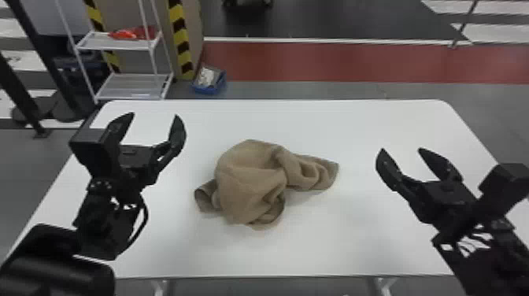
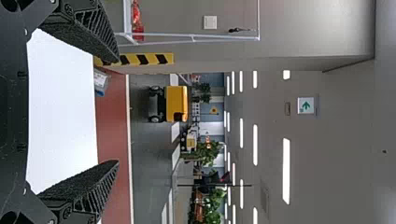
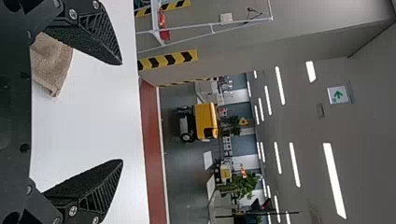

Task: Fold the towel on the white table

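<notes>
A brown towel point(image 1: 252, 177) lies crumpled in a heap on the middle of the white table point(image 1: 346, 244), one end stretching to the right. To the towel's left is my left gripper point(image 1: 154, 116), fingers spread and nothing between them. My right gripper point(image 1: 400, 150) is held open to the right of the towel, apart from it. In the left wrist view, the left gripper point(image 2: 117, 111) has bare table behind its spread fingers. The right wrist view has the right gripper point(image 3: 122, 112) open, with an end of the towel point(image 3: 52, 65) beyond one finger.
Beyond the table's far left corner stands a white wire shelf point(image 1: 130, 84) with a red item on it. A blue bin point(image 1: 210, 80) sits on the floor behind the table. Yellow-and-black striped posts point(image 1: 180, 35) rise next to the shelf.
</notes>
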`<act>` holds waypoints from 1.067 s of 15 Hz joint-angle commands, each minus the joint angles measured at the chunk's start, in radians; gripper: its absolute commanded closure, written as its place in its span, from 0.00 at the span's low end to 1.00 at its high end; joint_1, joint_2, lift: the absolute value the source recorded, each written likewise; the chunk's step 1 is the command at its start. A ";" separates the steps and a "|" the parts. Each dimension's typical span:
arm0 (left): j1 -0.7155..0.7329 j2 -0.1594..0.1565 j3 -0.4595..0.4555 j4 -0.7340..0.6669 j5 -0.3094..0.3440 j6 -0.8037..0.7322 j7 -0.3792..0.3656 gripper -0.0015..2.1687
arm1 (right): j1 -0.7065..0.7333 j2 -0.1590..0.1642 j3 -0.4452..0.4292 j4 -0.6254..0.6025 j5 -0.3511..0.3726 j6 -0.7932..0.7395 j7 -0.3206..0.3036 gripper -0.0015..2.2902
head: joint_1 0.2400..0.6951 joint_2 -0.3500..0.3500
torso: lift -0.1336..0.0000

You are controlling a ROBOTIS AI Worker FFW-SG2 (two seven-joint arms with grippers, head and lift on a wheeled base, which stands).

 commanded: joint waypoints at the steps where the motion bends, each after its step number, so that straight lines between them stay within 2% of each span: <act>1: 0.001 0.001 0.001 -0.002 0.000 0.001 0.014 0.06 | 0.000 -0.001 -0.001 0.001 0.000 0.002 0.000 0.07 | 0.99 0.48 | 0.10; 16: 0.012 -0.003 -0.021 -0.002 -0.003 0.004 0.031 0.06 | 0.002 0.002 0.005 0.007 0.003 0.002 -0.001 0.06 | 1.00 0.48 | 0.10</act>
